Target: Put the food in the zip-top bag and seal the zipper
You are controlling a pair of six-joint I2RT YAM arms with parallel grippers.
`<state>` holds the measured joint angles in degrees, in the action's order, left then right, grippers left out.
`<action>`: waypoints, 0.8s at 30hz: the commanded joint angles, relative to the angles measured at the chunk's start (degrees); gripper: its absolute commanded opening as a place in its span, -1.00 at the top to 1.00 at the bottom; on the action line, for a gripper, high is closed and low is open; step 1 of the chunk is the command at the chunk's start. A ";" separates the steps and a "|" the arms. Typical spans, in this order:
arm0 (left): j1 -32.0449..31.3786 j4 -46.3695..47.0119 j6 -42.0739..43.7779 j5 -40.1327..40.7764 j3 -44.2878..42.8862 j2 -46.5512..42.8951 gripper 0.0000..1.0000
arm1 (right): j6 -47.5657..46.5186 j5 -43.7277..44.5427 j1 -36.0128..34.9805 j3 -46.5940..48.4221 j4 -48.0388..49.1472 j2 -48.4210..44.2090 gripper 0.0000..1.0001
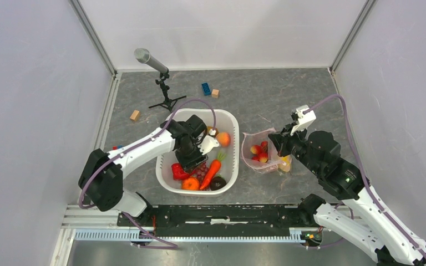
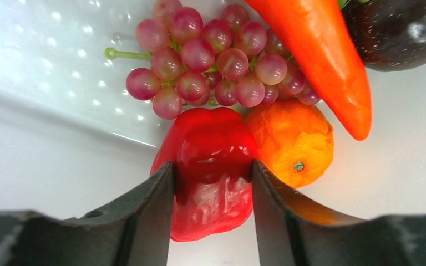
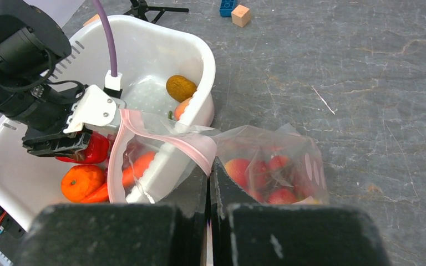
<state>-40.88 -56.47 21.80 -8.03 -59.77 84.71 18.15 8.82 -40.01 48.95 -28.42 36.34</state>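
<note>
We are partway through. The zip-top bag (image 3: pixel 288 152) lies just to the right of the white basin (image 3: pixel 209 72) and already holds a few small red apples (image 3: pixel 280 195). Its zipper (image 3: pixel 191 145) is unsealed. Our right gripper (image 3: pixel 211 172) has its jaws pinched tight on that pink strip and holds the mouth up toward the basin. Most of the food sits inside the basin: grapes (image 2: pixel 222 61), carrot (image 2: pixel 321 61) and orange (image 2: pixel 294 141). Our left gripper (image 2: pixel 213 169) is down inside the basin, jaws narrowed against both sides of the red pepper (image 2: pixel 213 144). We judge that the pepper and every other piece in the basin must go across to the bag before it is sealed.
</note>
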 commanded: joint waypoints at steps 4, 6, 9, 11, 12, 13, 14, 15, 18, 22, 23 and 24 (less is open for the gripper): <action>-0.05 1.10 -0.25 -2.95 -4.92 -9.78 0.27 | 0.56 -0.23 0.08 -0.29 3.24 -1.17 1.00; -0.07 3.04 -0.31 -2.96 -3.99 -13.22 0.31 | 1.02 -0.23 0.11 -0.73 3.61 -1.44 1.00; -0.07 5.22 -1.07 -3.73 -2.94 -17.39 0.37 | 1.81 -0.43 0.10 -1.20 3.89 -1.60 1.00; -0.07 7.16 -2.15 -3.95 -2.26 -19.96 0.36 | 2.24 -0.96 0.14 -1.48 4.25 -1.69 1.00; -0.06 8.55 -2.52 -4.49 -1.91 -21.42 0.40 | 2.45 -1.13 0.08 -1.62 4.47 -1.68 1.00; -0.07 9.86 -2.99 -5.30 -1.48 -22.64 0.42 | 2.70 -1.32 0.08 -1.87 4.76 -1.70 1.00; -0.07 11.49 -3.56 -6.54 -1.29 -23.99 0.43 | 2.93 -1.47 0.10 -2.15 5.05 -1.79 1.00; -0.07 13.08 -4.26 -7.47 -0.93 -25.56 0.43 | 3.22 -1.60 0.09 1.26 5.40 -1.87 1.00; -0.08 20.39 -8.69 -10.62 0.41 -29.72 0.45 | 3.98 -1.98 0.11 -3.35 6.36 -1.87 1.00; -0.07 33.06 -16.23 -22.02 1.98 -34.70 0.49 | 4.93 -2.69 0.09 -4.34 7.51 -1.62 1.00; -0.07 36.49 -18.93 -23.31 2.77 -35.64 0.51 | 5.24 -2.92 0.17 -4.47 7.85 -1.54 1.00; -0.07 40.73 -21.07 -24.61 3.55 -36.60 0.51 | 5.44 -3.05 0.05 -4.64 8.09 -1.52 1.00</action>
<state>-40.95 -34.74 11.86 -22.17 -58.02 51.96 21.85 7.07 -40.01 44.77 -23.94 34.89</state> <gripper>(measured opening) 0.556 0.009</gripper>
